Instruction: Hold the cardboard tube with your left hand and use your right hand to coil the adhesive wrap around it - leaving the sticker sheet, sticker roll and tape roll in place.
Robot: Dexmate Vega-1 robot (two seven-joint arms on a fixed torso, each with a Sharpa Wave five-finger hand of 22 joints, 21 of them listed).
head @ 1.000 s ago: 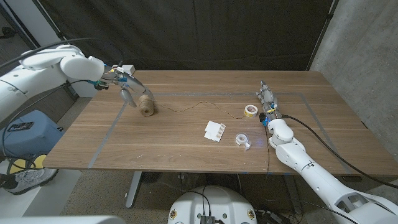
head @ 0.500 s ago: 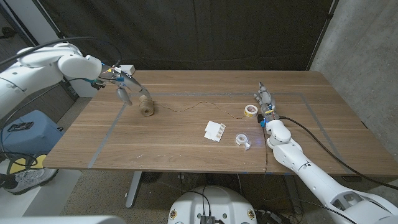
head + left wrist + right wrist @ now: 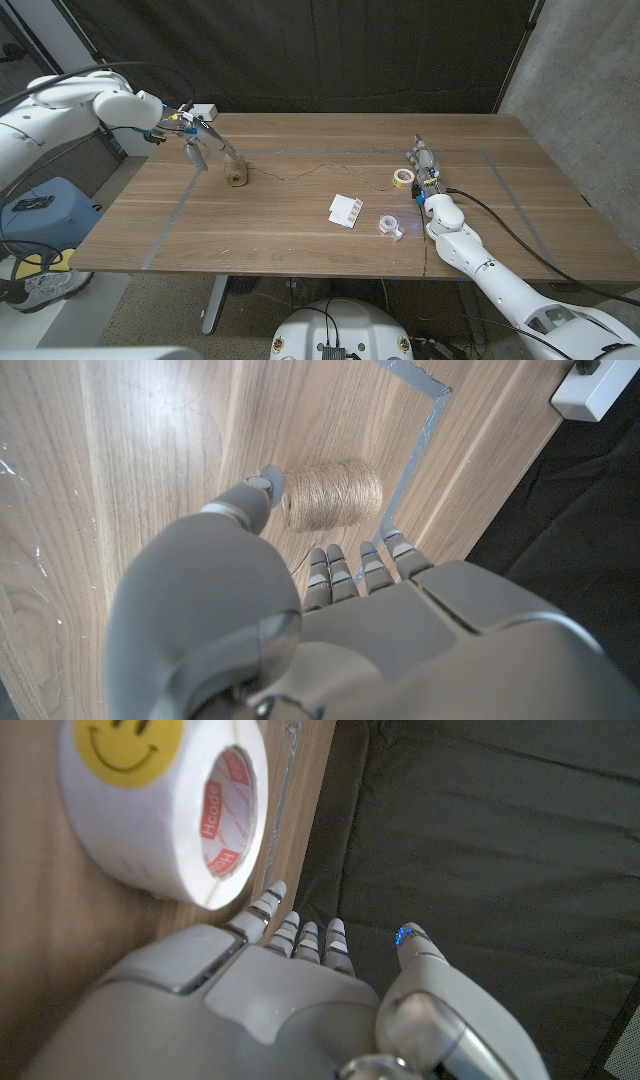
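Note:
The cardboard tube (image 3: pixel 235 175), wound with brown strand, lies on the table at the far left; it also shows in the left wrist view as a tube (image 3: pixel 333 495). A thin strand (image 3: pixel 320 168) trails from it toward the sticker roll (image 3: pixel 403 177). My left hand (image 3: pixel 198 140) hovers just behind and left of the tube, fingers (image 3: pixel 345 565) apart and holding nothing. My right hand (image 3: pixel 424 163) stands beside the sticker roll (image 3: pixel 165 795), fingers straight, nothing in it. The sticker sheet (image 3: pixel 347 209) and clear tape roll (image 3: pixel 390 225) lie mid-table.
A small white box (image 3: pixel 205 110) sits at the table's far left edge, behind my left hand. Grey tape lines (image 3: pixel 175 215) mark a rectangle on the wooden table (image 3: pixel 300 240). A dark curtain hangs behind the table.
My left hand has moved only slightly and is still close at the tube. My right hand has crept slightly farther along the sticker roll.

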